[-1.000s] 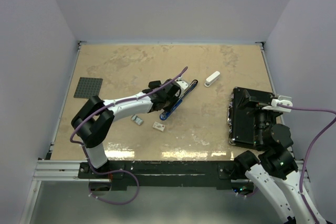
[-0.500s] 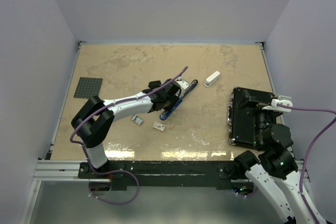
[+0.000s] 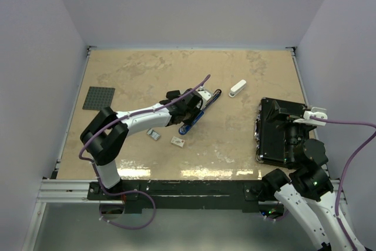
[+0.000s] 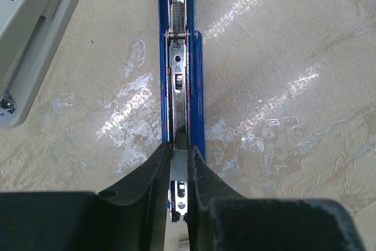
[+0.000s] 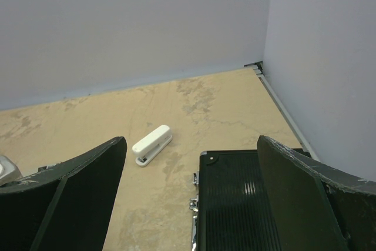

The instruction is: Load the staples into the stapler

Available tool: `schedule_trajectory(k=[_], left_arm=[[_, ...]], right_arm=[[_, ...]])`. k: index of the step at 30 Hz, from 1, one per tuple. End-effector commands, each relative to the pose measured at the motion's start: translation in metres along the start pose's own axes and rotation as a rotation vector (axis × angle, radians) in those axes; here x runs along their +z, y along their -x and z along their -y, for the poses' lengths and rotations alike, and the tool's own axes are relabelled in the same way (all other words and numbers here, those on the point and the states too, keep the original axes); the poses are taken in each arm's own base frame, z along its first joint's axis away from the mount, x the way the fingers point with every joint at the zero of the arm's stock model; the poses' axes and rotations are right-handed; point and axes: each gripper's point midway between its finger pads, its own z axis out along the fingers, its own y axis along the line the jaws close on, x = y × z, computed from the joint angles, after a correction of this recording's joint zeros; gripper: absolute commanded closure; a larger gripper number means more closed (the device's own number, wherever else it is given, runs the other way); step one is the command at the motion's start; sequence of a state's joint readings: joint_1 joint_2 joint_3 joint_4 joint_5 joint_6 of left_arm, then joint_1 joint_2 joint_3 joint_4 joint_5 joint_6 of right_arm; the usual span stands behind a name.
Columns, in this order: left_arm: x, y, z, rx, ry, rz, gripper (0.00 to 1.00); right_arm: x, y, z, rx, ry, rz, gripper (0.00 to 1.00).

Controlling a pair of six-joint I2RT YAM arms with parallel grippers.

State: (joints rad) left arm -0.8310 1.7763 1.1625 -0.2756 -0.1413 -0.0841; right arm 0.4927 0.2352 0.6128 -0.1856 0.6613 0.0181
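The blue stapler [image 3: 200, 111] lies open on the table, its metal channel [image 4: 179, 69] facing up. My left gripper [image 4: 180, 149] is shut on a short grey strip of staples [image 4: 179, 166] and holds it right over the near end of the channel; in the top view it [image 3: 191, 110] covers the stapler's middle. The whitish staple box [image 3: 178, 141] and the small grey tray piece [image 3: 153, 135] lie on the table just in front of the stapler. My right gripper [image 5: 191, 142] is open and empty above the black case [image 5: 247, 204].
A small white stapler [image 3: 237, 88] lies at the back right, also in the right wrist view [image 5: 152, 144]. The black case [image 3: 281, 131] sits at the right edge. A grey stapler top [image 4: 32, 33] lies left of the blue stapler. A dark grey baseplate [image 3: 98, 98] is at the left.
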Motion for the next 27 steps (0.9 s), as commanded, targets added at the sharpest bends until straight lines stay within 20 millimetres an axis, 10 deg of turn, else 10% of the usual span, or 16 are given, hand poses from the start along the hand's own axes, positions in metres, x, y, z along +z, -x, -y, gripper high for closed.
schedule_trajectory(k=[1, 27], left_arm=[[0.006, -0.003, -0.003, 0.01, 0.004, 0.005, 1.0], [0.002, 0.005, 0.0, -0.009, -0.012, 0.017, 1.0]], right_arm=[[0.001, 0.006, -0.003, 0.01, 0.014, 0.029, 0.02], [0.001, 0.007, -0.003, 0.012, 0.016, 0.032, 0.02]])
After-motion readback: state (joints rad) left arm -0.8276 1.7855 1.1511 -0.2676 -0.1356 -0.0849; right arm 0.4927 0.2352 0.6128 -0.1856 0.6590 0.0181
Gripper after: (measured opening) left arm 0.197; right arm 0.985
